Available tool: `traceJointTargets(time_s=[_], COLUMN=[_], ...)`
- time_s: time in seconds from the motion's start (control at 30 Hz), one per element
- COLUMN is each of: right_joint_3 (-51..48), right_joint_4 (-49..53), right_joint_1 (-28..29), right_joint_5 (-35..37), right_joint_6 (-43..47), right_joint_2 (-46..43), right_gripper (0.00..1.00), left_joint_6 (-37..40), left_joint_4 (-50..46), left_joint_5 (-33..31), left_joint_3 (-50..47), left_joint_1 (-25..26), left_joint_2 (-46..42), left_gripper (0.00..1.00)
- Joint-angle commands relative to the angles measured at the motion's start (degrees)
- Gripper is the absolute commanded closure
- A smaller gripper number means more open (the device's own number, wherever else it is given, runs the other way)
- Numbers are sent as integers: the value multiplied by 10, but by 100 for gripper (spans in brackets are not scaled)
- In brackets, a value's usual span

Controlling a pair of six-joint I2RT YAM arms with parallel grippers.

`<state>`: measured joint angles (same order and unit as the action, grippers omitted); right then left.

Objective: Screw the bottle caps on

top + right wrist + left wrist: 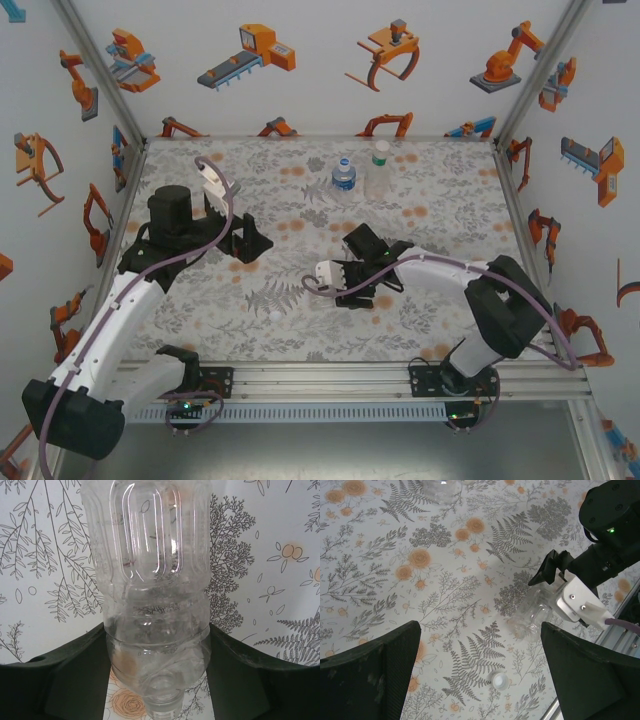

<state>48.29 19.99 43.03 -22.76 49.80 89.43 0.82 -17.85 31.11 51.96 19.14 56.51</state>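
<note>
1. The counter (pixel 450 195) is walled (pixel 320 100) at its left, right and back edges. The widest bare stretch is lower left of the top view.
2. There are three bottles. The blue-label bottle (pixel 343 176) and the pale bottle (pixel 377 175) stand upright just beside each other at top centre.
3. The right hand (pixel 358 286) grips the clear bottle (pixel 155 580) just above its neck, at frame centre.
4. The left hand (pixel 480 630) gapes wide and holds nothing, left of centre.
5. One loose white cap (pixel 500 681) lies on the counter, apart from both hands.
</note>
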Motion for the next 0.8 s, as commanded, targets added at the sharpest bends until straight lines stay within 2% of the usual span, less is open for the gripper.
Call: traceJointTargets(time_s=[0.0, 0.17, 0.4, 0.63, 0.77], right_joint_3=[1, -11, -14, 3, 18], right_joint_4=[0, -17, -34, -25, -11], right_joint_1=[7, 18, 49, 85, 97], right_joint_5=[2, 12, 50, 104, 112], right_joint_6=[18, 39, 80, 118, 129], right_joint_2=[-39, -108, -195, -250, -266], right_gripper=[49, 54, 62, 64, 65], left_joint_6=[13, 25, 24, -18, -25], left_joint_4=[-7, -17, -68, -87, -104], left_joint_5=[31, 69, 104, 203, 218], left_joint_3=[3, 23, 94, 135, 147], left_joint_1=[3, 20, 71, 92, 111], left_joint_2=[-6, 15, 79, 136, 154], left_gripper=[3, 2, 2, 2, 3])
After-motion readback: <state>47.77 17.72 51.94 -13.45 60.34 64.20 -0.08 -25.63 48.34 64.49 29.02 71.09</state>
